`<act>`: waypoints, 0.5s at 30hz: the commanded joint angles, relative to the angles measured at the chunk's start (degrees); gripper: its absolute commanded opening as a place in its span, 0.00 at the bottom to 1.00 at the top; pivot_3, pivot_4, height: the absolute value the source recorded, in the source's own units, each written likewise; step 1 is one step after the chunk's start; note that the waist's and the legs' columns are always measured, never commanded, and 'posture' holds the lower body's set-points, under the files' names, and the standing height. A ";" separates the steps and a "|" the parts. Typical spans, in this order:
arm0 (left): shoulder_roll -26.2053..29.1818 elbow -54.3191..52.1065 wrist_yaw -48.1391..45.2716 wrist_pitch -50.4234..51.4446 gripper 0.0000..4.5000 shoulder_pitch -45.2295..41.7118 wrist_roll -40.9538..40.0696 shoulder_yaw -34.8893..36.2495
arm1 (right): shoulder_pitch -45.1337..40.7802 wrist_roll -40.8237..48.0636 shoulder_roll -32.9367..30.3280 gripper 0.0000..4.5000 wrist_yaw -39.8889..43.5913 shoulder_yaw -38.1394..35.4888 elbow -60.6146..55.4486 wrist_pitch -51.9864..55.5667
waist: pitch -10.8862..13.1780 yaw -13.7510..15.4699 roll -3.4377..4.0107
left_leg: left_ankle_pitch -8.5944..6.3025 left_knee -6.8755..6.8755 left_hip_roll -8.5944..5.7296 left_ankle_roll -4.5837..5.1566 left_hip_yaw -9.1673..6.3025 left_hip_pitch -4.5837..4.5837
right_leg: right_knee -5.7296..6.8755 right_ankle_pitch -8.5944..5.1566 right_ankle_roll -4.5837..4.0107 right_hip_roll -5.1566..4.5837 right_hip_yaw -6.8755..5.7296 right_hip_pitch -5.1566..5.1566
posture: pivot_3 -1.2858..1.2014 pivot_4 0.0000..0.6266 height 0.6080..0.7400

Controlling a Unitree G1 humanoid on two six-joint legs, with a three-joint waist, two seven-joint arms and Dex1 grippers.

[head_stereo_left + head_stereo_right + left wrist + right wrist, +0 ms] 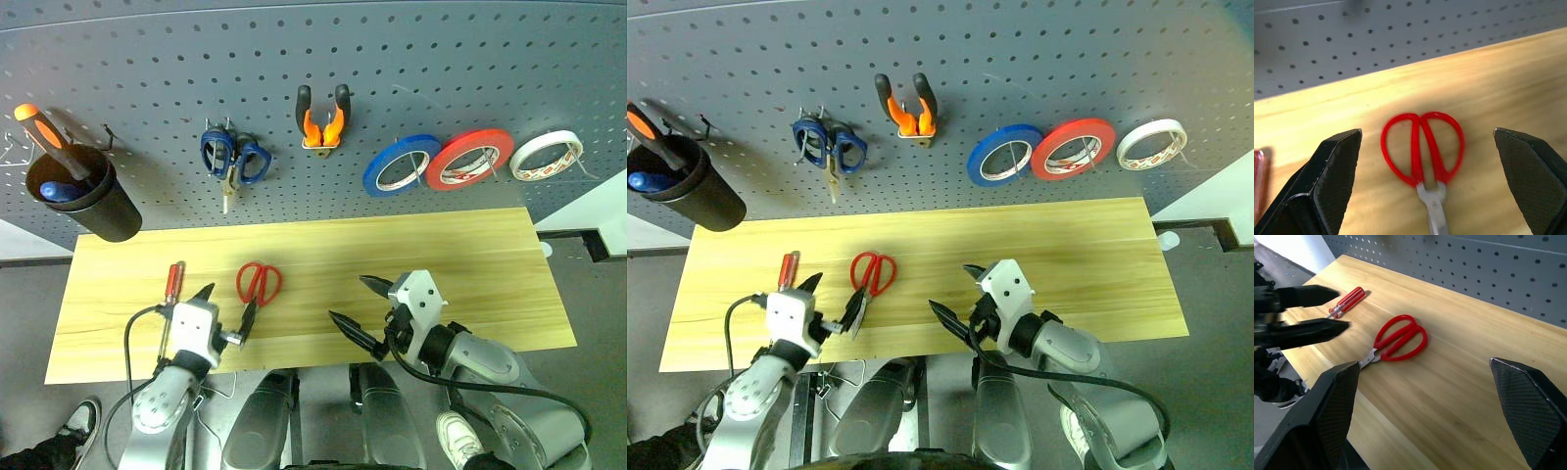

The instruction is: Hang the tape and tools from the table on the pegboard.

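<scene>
The red-handled scissors [259,283] lie flat on the light wood table [460,255], handles toward the pegboard [411,59]. My left gripper [227,308] is open just in front of them, low over the table, and its fingers [1337,166] flank the blade end without touching. A small red-handled screwdriver [173,284] lies left of the scissors. Over the table's front middle my right gripper [351,301] is open and holds nothing. The orange-and-black pliers [322,122] and the whitish tape [546,155] hang on the pegboard.
A black cup [93,201] holding an orange-and-black screwdriver hangs at the pegboard's left. Blue-handled scissors [233,155], a blue roll [402,164] and a red roll [470,159] hang there too. Both grippers stand near the table's front edge.
</scene>
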 commanded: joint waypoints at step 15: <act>-1.97 -9.84 5.47 34.11 1.00 -3.61 3.38 -6.15 | -2.47 4.49 0.24 0.98 -4.04 -3.27 -7.35 3.68 | -0.02 -0.33 -0.04 | 0.00 0.02 0.00 0.00 0.01 0.00 | 0.00 0.02 -0.02 0.00 0.00 -0.01 | 0.52 0.55 0.90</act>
